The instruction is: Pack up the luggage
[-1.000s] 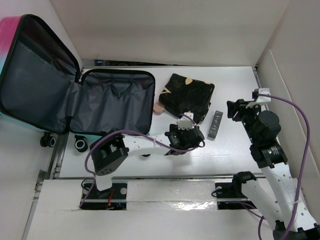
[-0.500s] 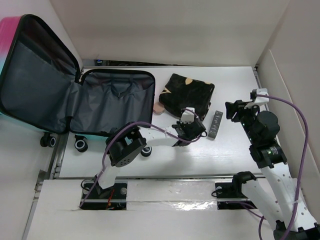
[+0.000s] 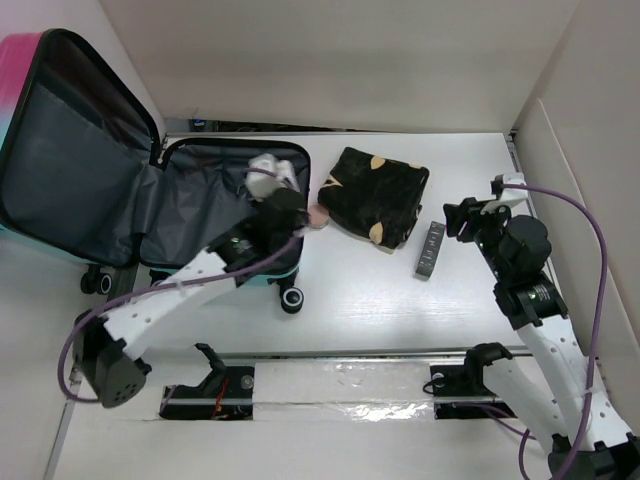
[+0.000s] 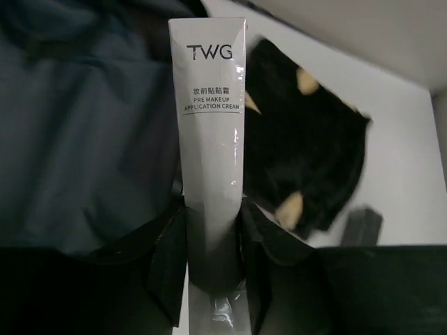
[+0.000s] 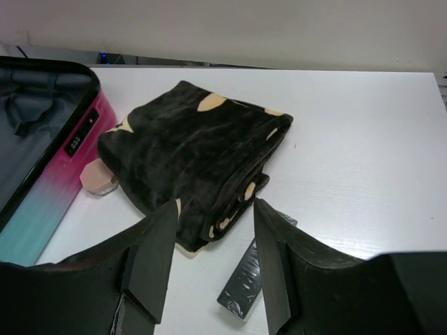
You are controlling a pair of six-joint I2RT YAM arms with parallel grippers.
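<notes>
The luggage (image 3: 215,215) lies open at the left, its pink-to-teal shell outside and dark grey lining inside, with the lid raised at the far left. My left gripper (image 3: 270,178) is over the suitcase's right half, shut on a white cream tube (image 4: 209,125). In the left wrist view the gripper (image 4: 213,234) clamps the tube's lower part, above the grey lining (image 4: 84,139). My right gripper (image 3: 462,215) is open and empty. In the right wrist view it (image 5: 213,258) hovers over the near edge of the black folded cloth (image 5: 195,150) and a flat black box (image 5: 251,279).
The black cloth with tan spots (image 3: 375,190) lies just right of the suitcase. A small pink round item (image 3: 318,216) sits between them. The flat black box (image 3: 430,250) lies right of the cloth. Black suitcase wheels (image 3: 290,300) stick out toward me. White walls enclose the table.
My left arm has swung from the middle of the table back and to the left, carrying the white tube over the open suitcase. My right gripper has shifted slightly left.
</notes>
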